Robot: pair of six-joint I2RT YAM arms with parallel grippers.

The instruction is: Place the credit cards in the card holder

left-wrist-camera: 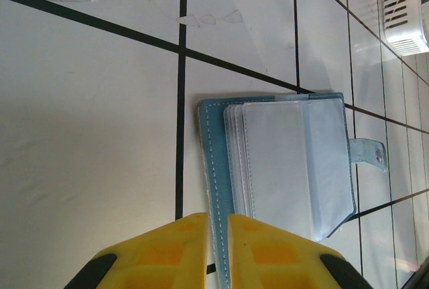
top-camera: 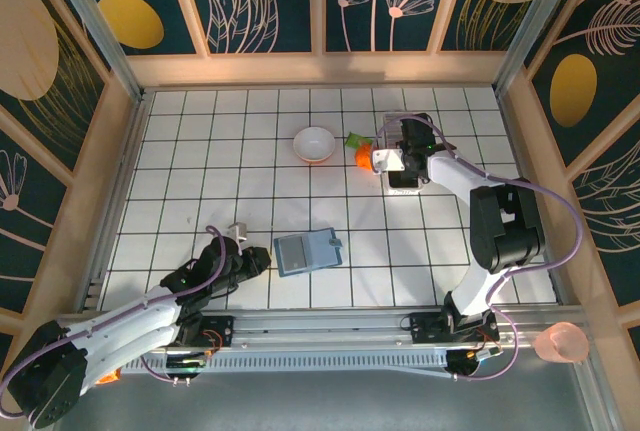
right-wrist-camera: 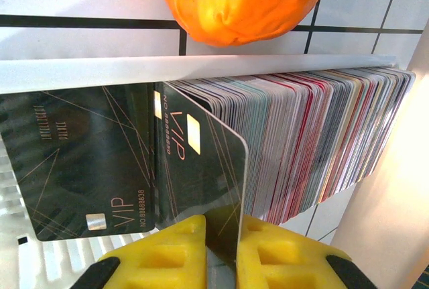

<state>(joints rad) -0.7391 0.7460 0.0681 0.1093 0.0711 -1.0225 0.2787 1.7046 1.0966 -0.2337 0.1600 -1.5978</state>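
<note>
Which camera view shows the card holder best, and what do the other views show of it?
The left wrist view: the card holder lies open and close, with its clear sleeves and stitched teal cover plain. The top external view shows it as a small blue-grey square.

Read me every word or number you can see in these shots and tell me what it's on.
"VIP": flat dark card.
"NO 8888838": same card, digits not certain.
Two small words on that card: too faint to read.
"VIP": angled dark card in the right claw; its number line is blurred.
Stacked cards: edge-on, nothing readable.
Card holder: no text.
</note>
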